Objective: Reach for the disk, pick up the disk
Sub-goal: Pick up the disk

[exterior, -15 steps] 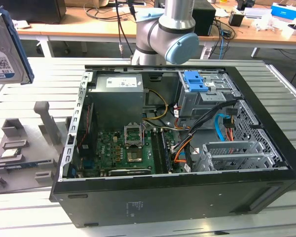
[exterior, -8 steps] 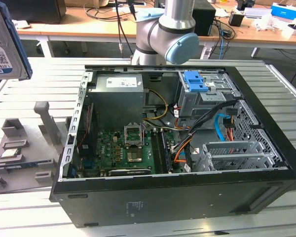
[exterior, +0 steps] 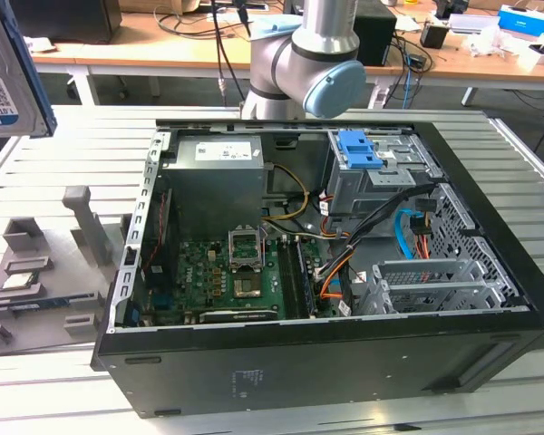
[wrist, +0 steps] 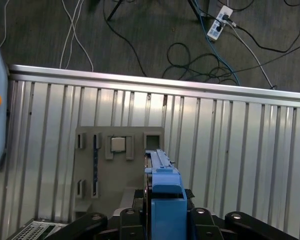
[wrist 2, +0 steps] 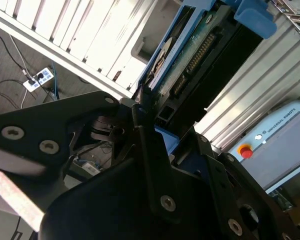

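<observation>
Clearly the claw (wrist 2: 144,102) is clenched on the disk (wrist 2: 190,55). In the second wrist view, the disk's green circuit-board face and blue bracket run out from between the black fingers (wrist 2: 155,165). In the first wrist view the disk's blue bracket edge stands upright in the grip, above the ribbed metal tabletop (wrist: 230,150) and a grey fixture (wrist: 120,170). In the exterior view the disk hangs at the exterior view's left, raised well apart from the open computer case (exterior: 299,372).
</observation>
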Available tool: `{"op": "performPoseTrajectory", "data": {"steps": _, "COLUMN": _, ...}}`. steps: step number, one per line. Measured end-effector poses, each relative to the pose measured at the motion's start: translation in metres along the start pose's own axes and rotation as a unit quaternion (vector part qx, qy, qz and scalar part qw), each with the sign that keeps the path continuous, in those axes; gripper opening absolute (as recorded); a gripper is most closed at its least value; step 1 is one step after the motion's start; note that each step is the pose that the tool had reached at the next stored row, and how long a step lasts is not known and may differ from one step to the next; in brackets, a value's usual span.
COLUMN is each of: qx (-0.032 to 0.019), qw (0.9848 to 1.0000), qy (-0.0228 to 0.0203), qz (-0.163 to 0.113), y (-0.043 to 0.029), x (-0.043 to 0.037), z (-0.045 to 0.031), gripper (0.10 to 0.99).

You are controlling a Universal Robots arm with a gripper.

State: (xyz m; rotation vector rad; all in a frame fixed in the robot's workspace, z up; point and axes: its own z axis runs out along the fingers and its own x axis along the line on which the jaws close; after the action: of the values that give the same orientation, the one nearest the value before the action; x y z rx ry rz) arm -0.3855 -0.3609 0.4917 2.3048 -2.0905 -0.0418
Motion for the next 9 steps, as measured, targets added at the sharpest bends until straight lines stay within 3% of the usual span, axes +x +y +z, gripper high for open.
{"op": "performPoseTrajectory", "data": {"steps": 9, "qx": -0.0001, "qw": 1.0, "qy": 0.0, "qz": 0.0, "y": -0.0009, "x": 0.0001, "z": -0.0093, "gripper": 0.369}}
